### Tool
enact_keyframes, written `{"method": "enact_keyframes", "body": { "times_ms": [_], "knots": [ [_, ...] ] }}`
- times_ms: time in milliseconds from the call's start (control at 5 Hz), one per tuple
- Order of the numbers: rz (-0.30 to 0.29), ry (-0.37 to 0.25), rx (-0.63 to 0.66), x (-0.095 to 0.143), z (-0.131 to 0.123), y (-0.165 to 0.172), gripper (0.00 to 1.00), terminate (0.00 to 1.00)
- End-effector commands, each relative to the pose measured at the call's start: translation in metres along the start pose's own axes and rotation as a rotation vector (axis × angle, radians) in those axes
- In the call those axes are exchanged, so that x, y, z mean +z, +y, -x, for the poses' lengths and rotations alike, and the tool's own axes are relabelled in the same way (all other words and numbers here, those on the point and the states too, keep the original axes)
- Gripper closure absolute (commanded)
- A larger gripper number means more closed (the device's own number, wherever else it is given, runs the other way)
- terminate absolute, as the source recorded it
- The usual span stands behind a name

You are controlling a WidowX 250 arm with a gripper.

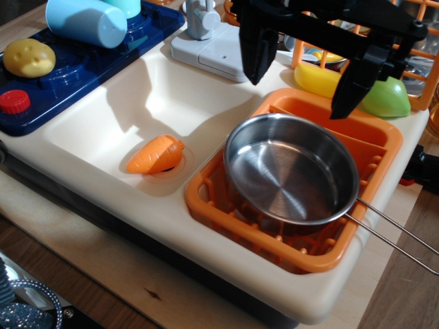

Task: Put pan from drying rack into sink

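The shiny steel pan [291,168] sits tilted in the orange drying rack [219,205] at the right, its thin wire handle [398,236] sticking out over the rack's right edge. The cream-white sink [137,103] lies to the left of the rack, with an orange toy carrot [156,154] on its drain recess. My black gripper [302,79] hangs above the far edge of the rack, just above and behind the pan. Its two fingers [255,51] are spread wide apart and hold nothing.
A dark-blue stove top [75,75] at the back left carries a toy potato [29,58], a red knob [14,101] and a light-blue cup [86,22]. A grey faucet [206,41] stands behind the sink. Yellow and green toy items [384,99] lie before an orange lattice panel.
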State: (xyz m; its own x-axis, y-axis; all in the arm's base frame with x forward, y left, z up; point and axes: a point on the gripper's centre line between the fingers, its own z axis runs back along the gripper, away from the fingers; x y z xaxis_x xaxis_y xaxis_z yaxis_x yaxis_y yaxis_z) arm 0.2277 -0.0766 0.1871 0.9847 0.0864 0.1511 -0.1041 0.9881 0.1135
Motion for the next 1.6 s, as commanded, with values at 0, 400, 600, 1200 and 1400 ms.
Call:
{"method": "enact_keyframes", "body": {
  "times_ms": [0, 400, 600, 1200, 1400],
  "knots": [
    [0.000, 0.000, 0.000, 0.000, 0.000, 0.000, 0.00, 0.00],
    [0.028, -0.004, -0.034, -0.014, -0.002, 0.025, 0.00, 0.00],
    [0.059, -0.015, -0.037, -0.025, -0.001, 0.032, 0.00, 0.00],
    [0.090, -0.079, -0.005, -0.055, 0.009, 0.034, 0.00, 0.00],
    [0.123, -0.079, 0.010, -0.064, 0.009, 0.034, 0.00, 0.00]
  ]
}}
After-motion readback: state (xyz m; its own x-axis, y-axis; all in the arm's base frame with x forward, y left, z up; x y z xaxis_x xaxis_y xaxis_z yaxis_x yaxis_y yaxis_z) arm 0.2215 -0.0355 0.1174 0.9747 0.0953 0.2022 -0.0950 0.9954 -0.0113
